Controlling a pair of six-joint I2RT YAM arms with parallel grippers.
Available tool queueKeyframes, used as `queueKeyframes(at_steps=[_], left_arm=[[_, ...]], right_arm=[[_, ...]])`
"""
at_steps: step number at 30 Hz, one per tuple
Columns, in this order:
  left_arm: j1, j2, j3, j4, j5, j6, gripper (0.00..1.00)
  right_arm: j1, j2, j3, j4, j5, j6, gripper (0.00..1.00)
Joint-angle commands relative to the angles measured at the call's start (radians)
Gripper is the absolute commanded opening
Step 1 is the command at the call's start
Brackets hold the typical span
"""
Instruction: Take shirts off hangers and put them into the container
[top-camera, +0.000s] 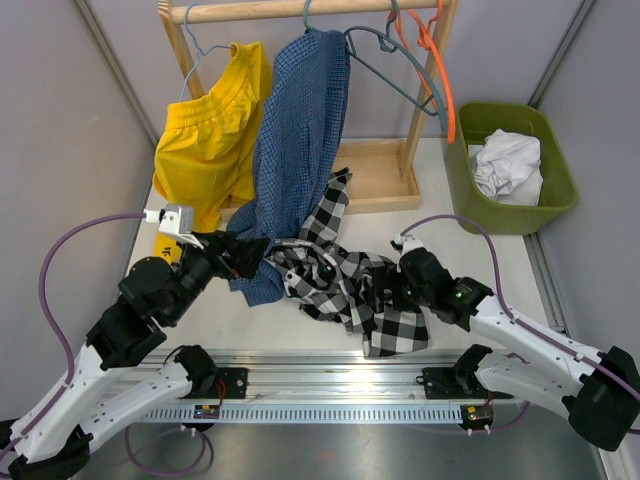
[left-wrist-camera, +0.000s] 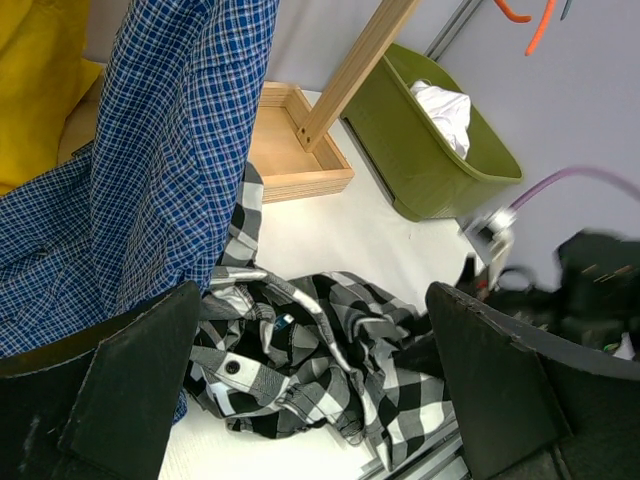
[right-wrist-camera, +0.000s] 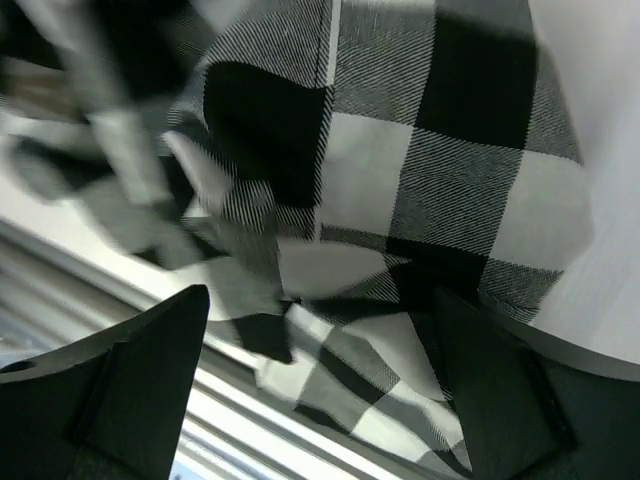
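Reaching in from the near left, the left gripper (top-camera: 238, 256) stands spread wide and empty at the hem of the hanging blue shirt (top-camera: 300, 130). The plaid shirt (top-camera: 345, 285) lies crumpled on the desk (top-camera: 240, 325). The right gripper (top-camera: 392, 287), stretched in low from the near right, is released wide over it, and the white shirt (top-camera: 508, 165) sits in the container (top-camera: 560, 195).

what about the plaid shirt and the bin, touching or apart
Apart. The top view shows bare table between the plaid shirt and the bin.
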Motion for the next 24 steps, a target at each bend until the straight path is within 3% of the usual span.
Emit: queueKeyframes(at_steps=[1, 8, 12, 16, 20, 21, 24], left_arm=[[0.002, 0.024, -0.003, 0.069, 0.016, 0.000, 0.99], [0.002, 0.065, 0.003, 0.089, 0.029, 0.002, 0.99], [0.001, 0.065, -0.006, 0.100, 0.029, -0.001, 0.99], [0.002, 0.061, -0.010, 0.090, 0.022, -0.001, 0.99], [0.002, 0.042, -0.028, 0.090, 0.013, -0.009, 0.99], [0.002, 0.038, -0.031, 0.086, 0.015, -0.009, 0.99], [0.002, 0.026, -0.034, 0.075, 0.007, -0.011, 0.99]], right_arm=[[0.009, -0.024, -0.115, 0.034, 0.145, 0.159, 1.00], [0.009, 0.054, -0.223, 0.170, 0.139, 0.254, 0.99], [0.009, 0.160, -0.188, 0.193, 0.139, 0.268, 0.89], [0.011, 0.260, -0.177, 0.264, 0.120, 0.311, 0.63], [0.012, 0.341, -0.154, 0.265, 0.137, 0.320, 0.19], [0.012, 0.340, -0.148, 0.252, 0.139, 0.323, 0.03], [0.012, 0.266, -0.123, 0.153, 0.211, 0.337, 0.00]])
